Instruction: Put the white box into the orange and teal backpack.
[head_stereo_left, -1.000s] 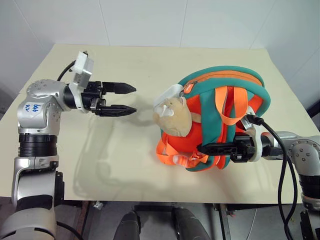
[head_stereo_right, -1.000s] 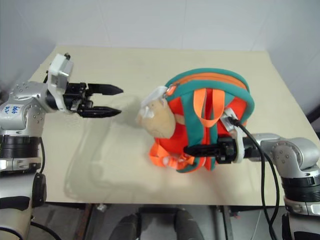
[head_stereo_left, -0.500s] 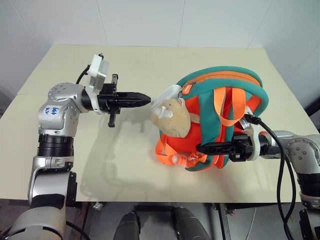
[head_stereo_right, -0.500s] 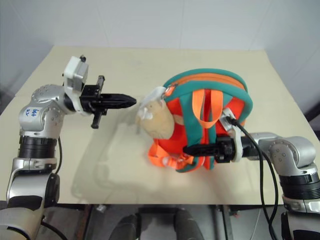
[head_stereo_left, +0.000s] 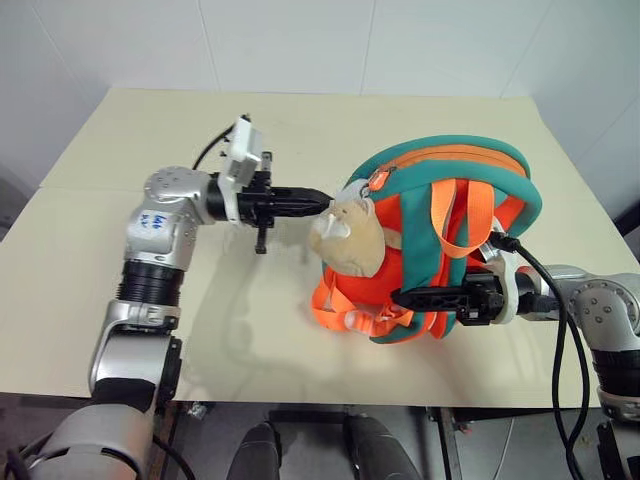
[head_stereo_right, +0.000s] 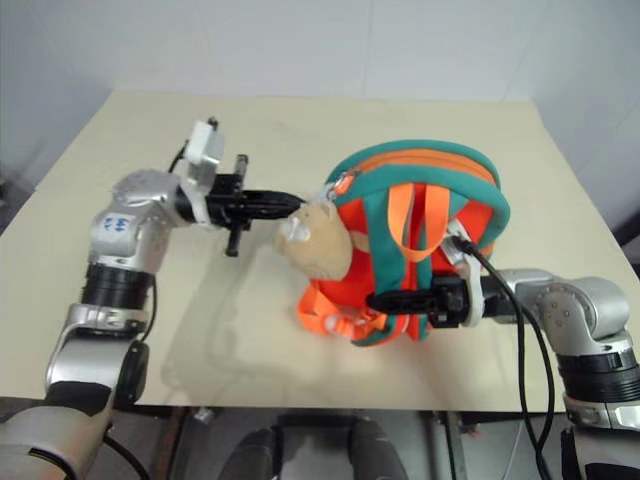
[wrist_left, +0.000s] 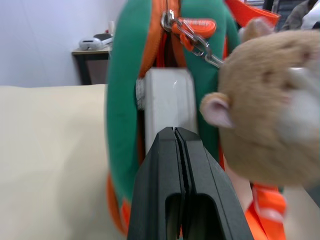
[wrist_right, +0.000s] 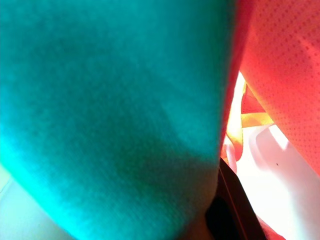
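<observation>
The orange and teal backpack (head_stereo_left: 440, 160) lies on the table with its zipped opening facing my left arm. The white box (wrist_left: 167, 97) sits end-on in that opening, between the teal edges and under the orange zipper pull (wrist_left: 192, 27). My left gripper (head_stereo_left: 322, 201) is shut and empty, pointing level, with its tips right at the box's end. A beige plush charm (head_stereo_left: 350, 235) hangs just beside those tips. My right gripper (head_stereo_left: 400, 297) reaches in from the other side and is shut on the backpack's teal trim at its near edge.
The beige table (head_stereo_left: 104, 285) has bare surface on its left half and behind the backpack. Orange straps (head_stereo_left: 345, 310) spill from the bag toward the front edge. A black cable (head_stereo_left: 560, 320) loops over my right forearm. White walls stand behind the table.
My left gripper shut and travelled right across the table to the backpack's opening. The white box sticks out less than before. The right arm and backpack stayed put.
</observation>
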